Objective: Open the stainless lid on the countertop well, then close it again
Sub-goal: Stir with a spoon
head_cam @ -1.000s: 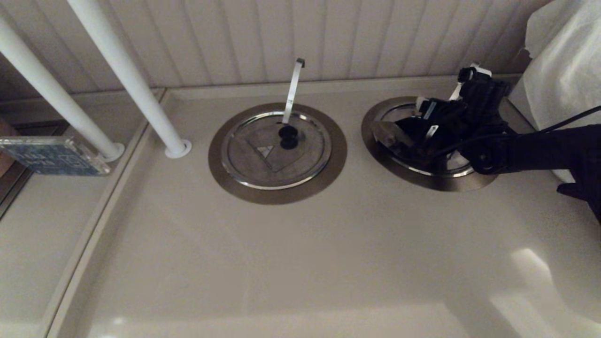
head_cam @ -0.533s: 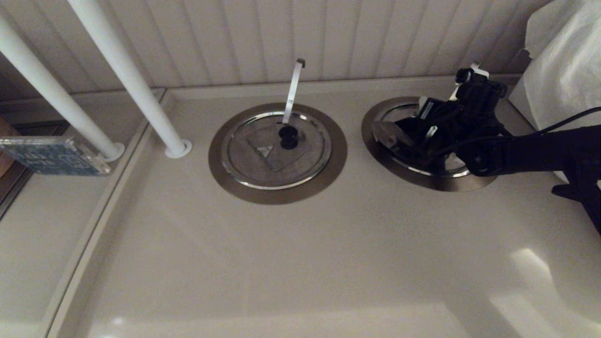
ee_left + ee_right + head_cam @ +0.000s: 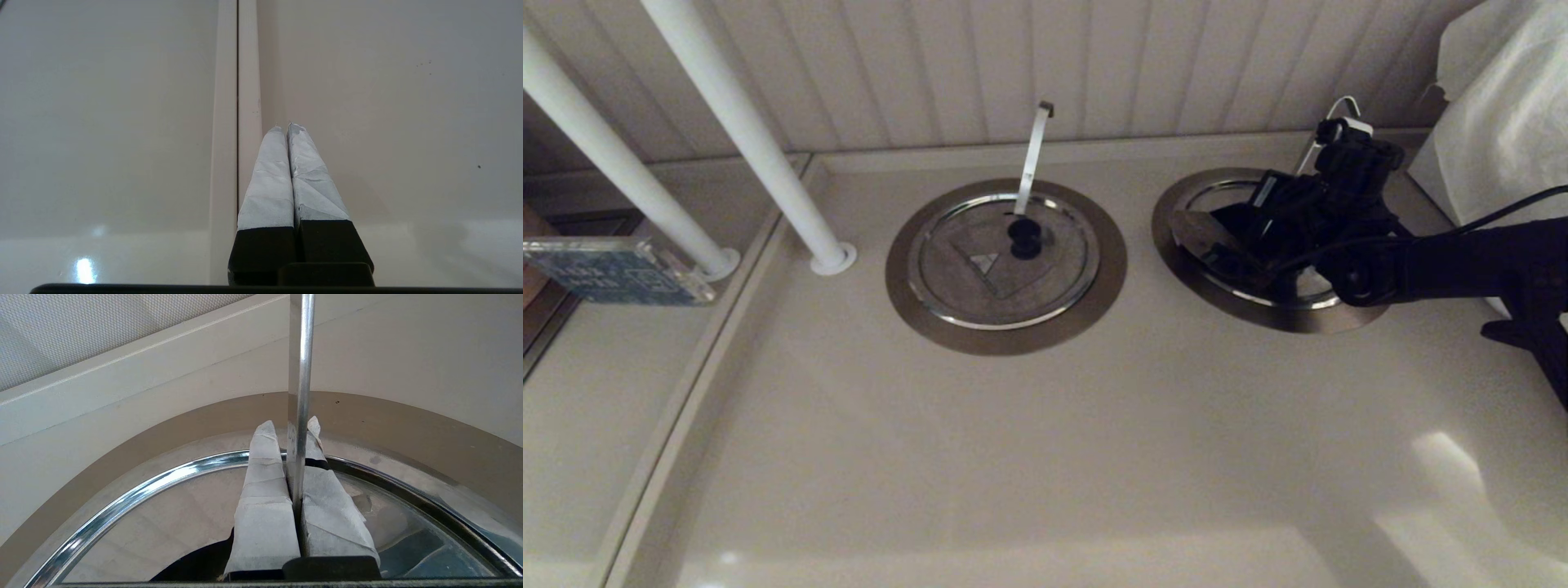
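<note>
The stainless lid point(image 3: 1205, 237) sits tilted over the countertop well at the right, whose bronze-grey collar point(image 3: 1258, 314) rings it. My right gripper point(image 3: 1327, 151) is above it, shut on the lid's flat steel strip point(image 3: 1342, 104). In the right wrist view the strip point(image 3: 300, 355) runs up between the taped fingers point(image 3: 265, 490) of that gripper point(image 3: 291, 424). There the lid point(image 3: 163, 510) lies below, a dark gap point(image 3: 408, 494) opens along its edge, and the collar point(image 3: 163, 428) curves behind. The knob is hidden. My left gripper point(image 3: 284, 126) is shut and empty over bare countertop beside a seam.
The twin lid point(image 3: 1005, 261) with its upright strip point(image 3: 1033, 151) covers the middle well. Two white posts point(image 3: 752, 139) slant down at the left, near a blue device point(image 3: 613, 269). White cloth point(image 3: 1503, 106) stands at the far right. A panelled wall backs the counter.
My right gripper has shifted slightly with the strip still held. The lid's raised left edge has not moved, and the strip's bent top now shows above the gripper.
</note>
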You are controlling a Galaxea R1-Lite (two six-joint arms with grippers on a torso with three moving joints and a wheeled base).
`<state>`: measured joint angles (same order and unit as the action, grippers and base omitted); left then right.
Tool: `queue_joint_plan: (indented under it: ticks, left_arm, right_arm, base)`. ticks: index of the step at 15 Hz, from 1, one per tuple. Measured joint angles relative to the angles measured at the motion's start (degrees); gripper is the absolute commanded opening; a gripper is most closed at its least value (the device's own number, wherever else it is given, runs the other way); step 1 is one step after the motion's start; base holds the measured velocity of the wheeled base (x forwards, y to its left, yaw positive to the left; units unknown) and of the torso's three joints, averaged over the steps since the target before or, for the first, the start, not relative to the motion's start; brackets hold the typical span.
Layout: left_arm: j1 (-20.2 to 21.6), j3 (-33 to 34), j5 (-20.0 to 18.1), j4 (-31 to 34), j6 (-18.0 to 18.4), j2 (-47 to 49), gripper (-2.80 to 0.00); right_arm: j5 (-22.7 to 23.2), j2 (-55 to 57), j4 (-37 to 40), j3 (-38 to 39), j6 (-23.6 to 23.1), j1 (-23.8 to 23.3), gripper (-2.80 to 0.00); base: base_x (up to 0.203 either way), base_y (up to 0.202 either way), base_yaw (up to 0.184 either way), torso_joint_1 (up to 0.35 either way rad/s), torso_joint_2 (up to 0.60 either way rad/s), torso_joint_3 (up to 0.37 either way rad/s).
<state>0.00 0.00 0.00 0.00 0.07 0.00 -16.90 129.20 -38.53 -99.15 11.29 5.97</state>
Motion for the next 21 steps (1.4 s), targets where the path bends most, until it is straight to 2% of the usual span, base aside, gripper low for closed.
queue_joint_plan:
  ticks: [5, 11, 14, 21]
  left_arm:
    - [0.00, 0.00, 0.00, -0.05, -0.02, 0.00, -2.80]
    - [0.00, 0.00, 0.00, -0.07, -0.02, 0.00, -2.80]
    - [0.00, 0.00, 0.00, -0.07, -0.05, 0.00, -2.80]
    - [0.00, 0.00, 0.00, -0.04, -0.05, 0.00, -2.80]
  right_arm:
    - [-0.03, -0.99, 0.11, 0.87, -0.09, 0.02, -2.80]
    - [0.48, -10.68, 0.25, 7.46, -0.63, 1.12, -2.80]
    - [2.63, -14.67, 0.25, 12.16, -2.75, 2.73, -2.80]
    - [5.80, -16.91, 0.82, 16.13, -4.10, 3.52, -2.80]
  base:
    - [0.000, 0.000, 0.000, 0.000, 0.00, 0.000]
    - [0.000, 0.000, 0.000, 0.000, 0.00, 0.000]
    - [0.000, 0.000, 0.000, 0.000, 0.00, 0.000]
    - [0.000, 0.000, 0.000, 0.000, 0.00, 0.000]
